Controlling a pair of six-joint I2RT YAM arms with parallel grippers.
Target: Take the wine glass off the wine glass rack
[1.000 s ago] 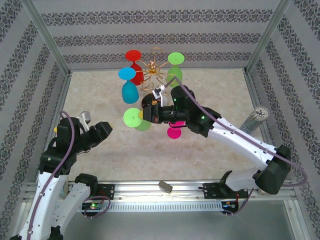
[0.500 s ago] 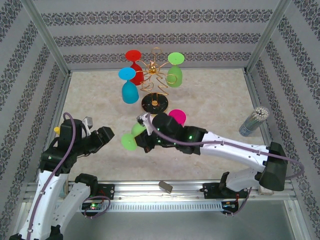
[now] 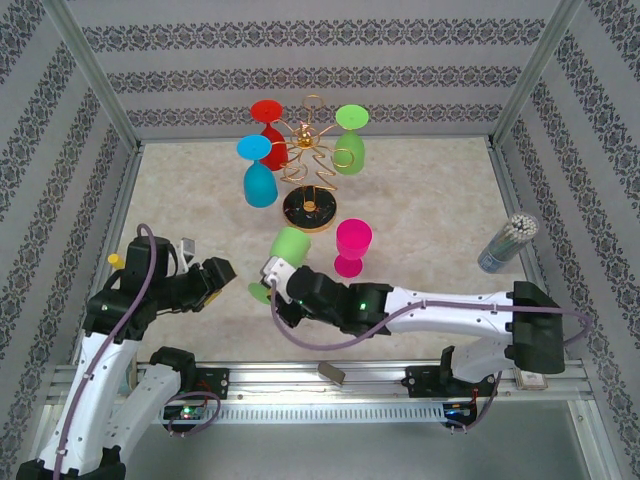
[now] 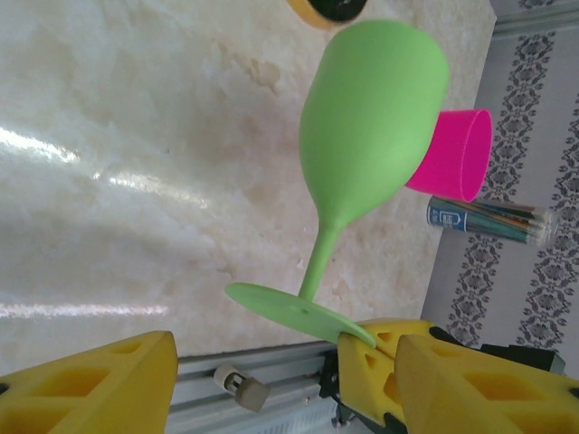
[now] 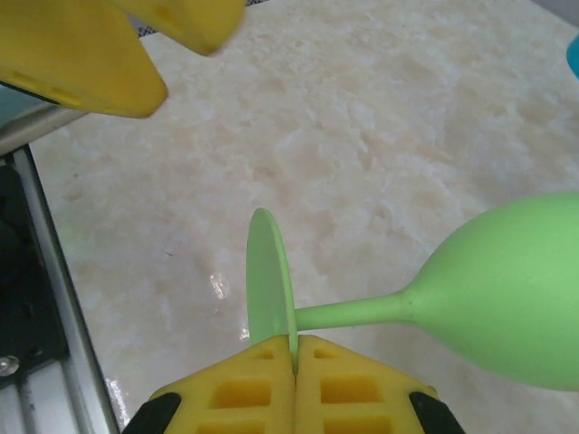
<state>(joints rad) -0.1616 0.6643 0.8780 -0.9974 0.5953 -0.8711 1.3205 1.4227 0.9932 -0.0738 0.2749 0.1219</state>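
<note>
The gold wire wine glass rack [image 3: 308,158] stands at the back on its round black base [image 3: 308,210], with a red [image 3: 268,122], a blue [image 3: 258,172] and a green glass [image 3: 348,142] hanging on it. Away from the rack, my right gripper [image 3: 274,288] [image 5: 296,348] is shut on the foot rim of a light green wine glass [image 3: 290,245] [image 5: 516,298], held on its side above the table. My left gripper [image 3: 216,274] [image 4: 285,362] is open just left of that glass's foot [image 4: 289,307], its fingers on either side and apart from it.
A pink glass [image 3: 352,246] [image 4: 452,154] stands upright on the table right of the held glass. A clear tube of sticks [image 3: 508,242] stands by the right wall. A small grey block [image 3: 331,373] lies on the front rail.
My right arm has carried the light green glass from beside the rack down and left, toward the left gripper. The left gripper has opened wider and edged right.
</note>
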